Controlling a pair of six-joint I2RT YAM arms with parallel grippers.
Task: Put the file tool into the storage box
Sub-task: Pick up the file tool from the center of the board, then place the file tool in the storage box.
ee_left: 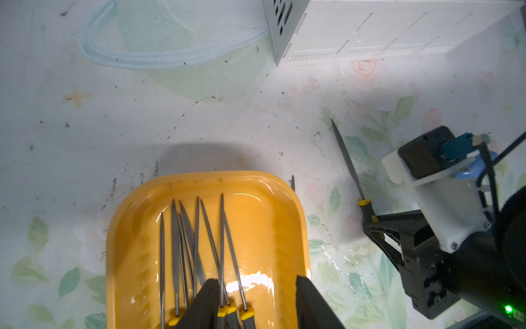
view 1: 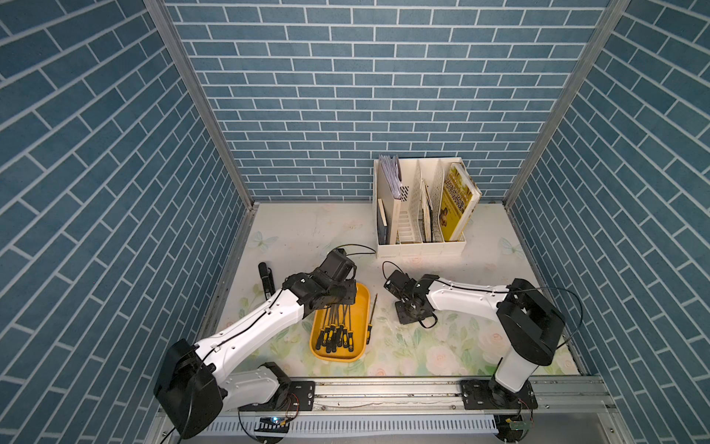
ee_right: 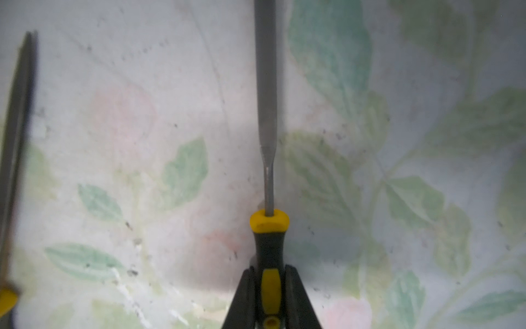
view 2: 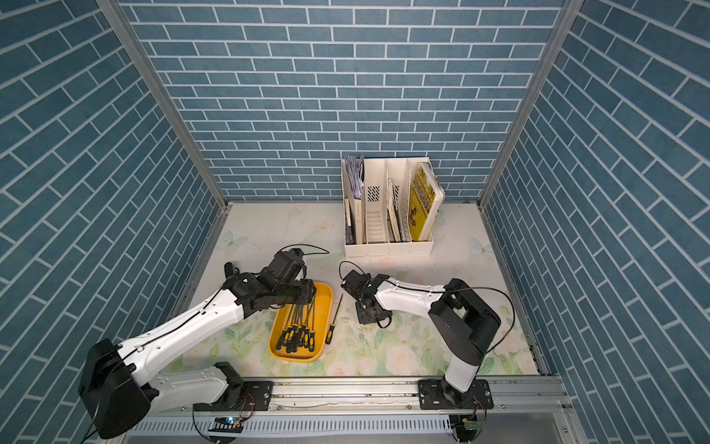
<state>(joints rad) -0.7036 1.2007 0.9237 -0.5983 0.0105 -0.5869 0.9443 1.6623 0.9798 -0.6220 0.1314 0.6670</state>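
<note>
Right tool (ee_right: 270, 273) clamped tight on file (ee_right: 266, 114) handle, down by desk (ee_right: 142, 128), blade tip cut off. In both top views it's hidden under right arm (view 1: 461, 300), right of storage box (view 1: 359, 315). Left tool (ee_left: 256, 280) spread approx halfway, holding nothing.

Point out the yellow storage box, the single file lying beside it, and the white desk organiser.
storage box (view 1: 359, 313): in a top view, on the bare floor of the tray.
single file (view 1: 369, 334): in a top view, on its black handle.
desk organiser (view 1: 420, 250): in a top view, on its front wall.
</note>
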